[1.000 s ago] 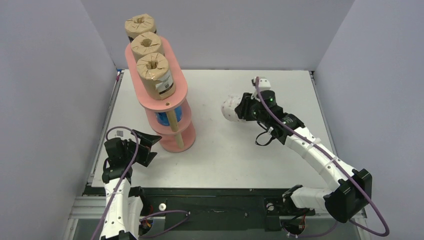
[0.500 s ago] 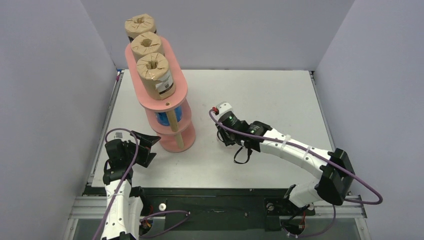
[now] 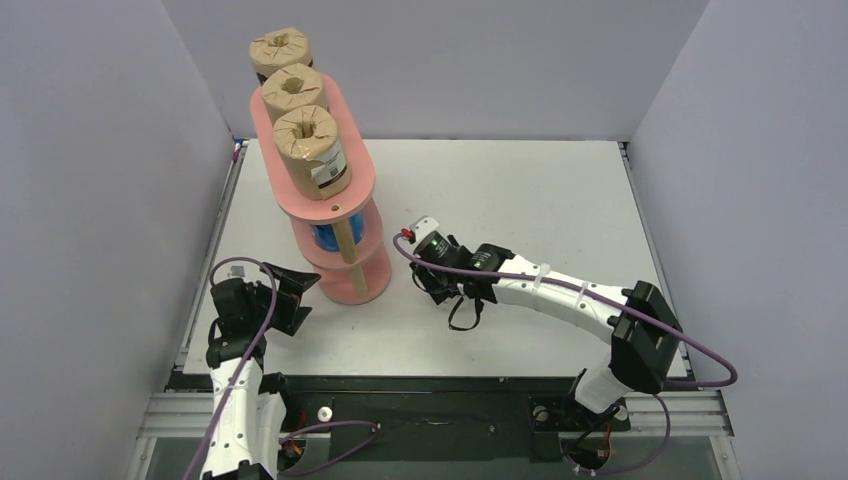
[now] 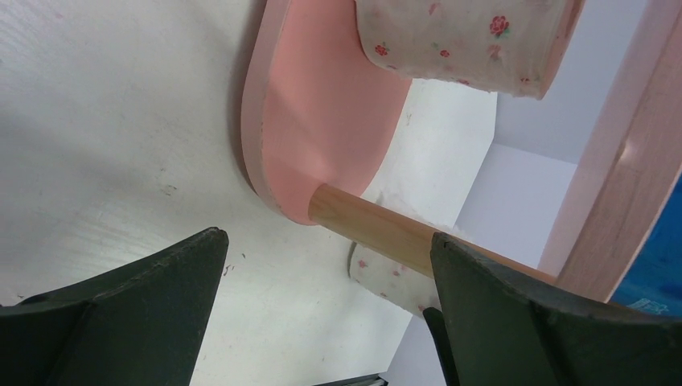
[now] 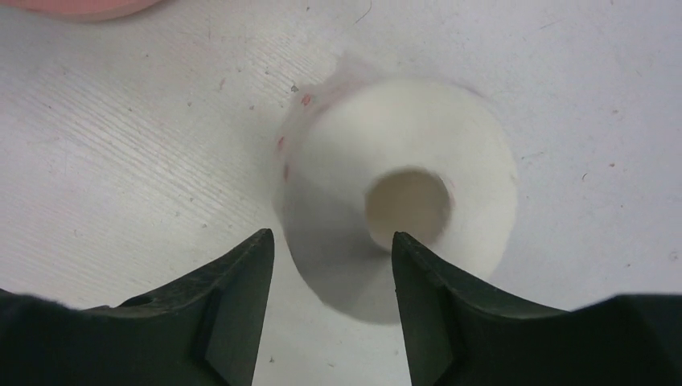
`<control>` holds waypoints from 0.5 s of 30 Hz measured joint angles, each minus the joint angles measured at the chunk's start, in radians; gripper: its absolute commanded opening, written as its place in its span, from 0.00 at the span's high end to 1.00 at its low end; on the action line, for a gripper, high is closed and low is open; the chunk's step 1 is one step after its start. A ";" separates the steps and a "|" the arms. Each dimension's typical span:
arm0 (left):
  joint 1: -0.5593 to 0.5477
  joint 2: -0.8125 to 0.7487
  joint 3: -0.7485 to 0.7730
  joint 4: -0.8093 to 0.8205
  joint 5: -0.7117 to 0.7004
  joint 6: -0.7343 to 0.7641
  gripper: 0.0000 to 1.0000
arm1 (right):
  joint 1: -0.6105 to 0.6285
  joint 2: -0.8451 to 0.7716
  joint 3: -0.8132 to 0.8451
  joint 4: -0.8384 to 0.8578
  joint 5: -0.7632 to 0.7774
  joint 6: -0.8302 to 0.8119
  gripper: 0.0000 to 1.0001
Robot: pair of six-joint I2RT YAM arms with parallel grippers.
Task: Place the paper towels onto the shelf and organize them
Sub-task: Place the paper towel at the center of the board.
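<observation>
The salmon-pink shelf [image 3: 356, 180] stands at the left of the table with three brown paper towels [image 3: 310, 150] on its top board and a blue one [image 3: 325, 238] on the middle tier. In the left wrist view a white pink-dotted roll [image 4: 458, 32] sits on the bottom board [image 4: 322, 121]. Another white roll [image 5: 402, 193] stands on end on the table just right of the shelf. My right gripper [image 5: 331, 241] hangs over it, open, jaws apart and off its sides. My left gripper [image 4: 328, 236] is open and empty, facing the shelf's wooden post [image 4: 370, 225].
Grey walls close in the table [image 3: 540, 190] on the left, back and right. The right arm [image 3: 560, 295] stretches across the table's front half toward the shelf. A purple cable [image 3: 700, 370] loops off its base.
The right arm has moved down and toward the table's front, carrying the white roll. Its jaws have widened and the roll now stands on the table. The left arm has not moved.
</observation>
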 measured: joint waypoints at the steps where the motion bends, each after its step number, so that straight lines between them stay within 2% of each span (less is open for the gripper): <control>1: 0.000 0.003 -0.002 0.002 0.000 0.000 0.03 | 0.000 0.000 0.005 -0.002 0.002 -0.002 0.42; 5: 0.000 0.018 -0.009 0.005 -0.003 0.000 0.04 | 0.003 0.000 0.024 -0.003 0.011 0.006 0.35; 10: 0.000 0.024 -0.009 0.004 -0.004 0.008 0.04 | 0.010 -0.029 0.036 -0.015 0.039 0.043 0.32; 12: 0.000 0.026 -0.009 0.004 -0.006 0.016 0.04 | 0.014 -0.069 0.037 -0.014 0.073 0.072 0.20; 13: 0.000 0.027 -0.008 0.003 -0.006 0.022 0.04 | 0.014 -0.100 0.037 -0.013 0.098 0.100 0.05; 15: 0.000 0.033 -0.006 0.000 -0.006 0.032 0.04 | 0.007 -0.182 0.031 -0.001 0.153 0.168 0.01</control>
